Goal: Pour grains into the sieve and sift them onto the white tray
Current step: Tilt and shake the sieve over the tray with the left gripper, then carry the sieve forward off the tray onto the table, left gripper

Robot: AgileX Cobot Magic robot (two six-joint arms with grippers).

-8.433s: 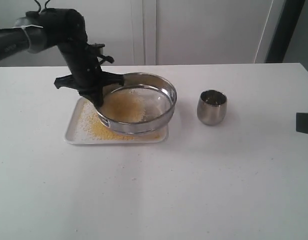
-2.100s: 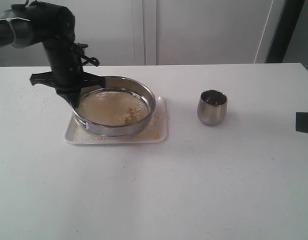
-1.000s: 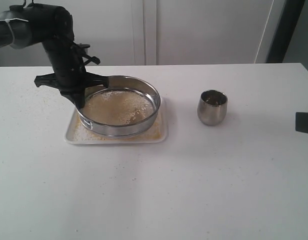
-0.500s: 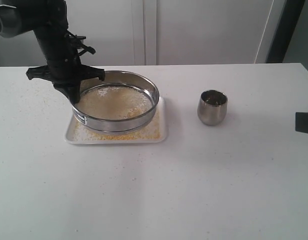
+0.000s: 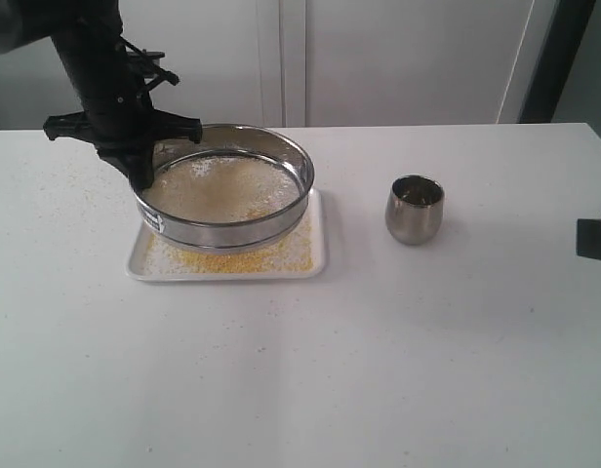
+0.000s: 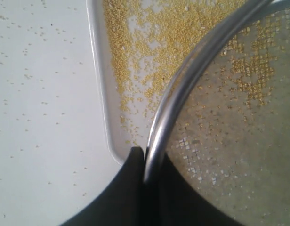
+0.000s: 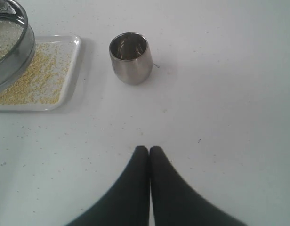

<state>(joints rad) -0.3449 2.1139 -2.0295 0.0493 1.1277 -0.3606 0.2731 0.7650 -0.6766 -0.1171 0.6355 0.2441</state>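
left claw [image 6: 144, 163] clamped on sieve [image 5: 237, 232] rim, above white tray [image 5: 142, 265] | grains [image 5: 244, 259] on tray | right claw [image 7: 149, 151] closed, empty

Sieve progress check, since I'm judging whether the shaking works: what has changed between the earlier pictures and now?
The left gripper, gripping the sieve by its rim throughout, has shifted it leftward over the white tray. More yellow grains now lie on the tray; the sieve's contents look paler. The steel cup and the shut right gripper have not moved.
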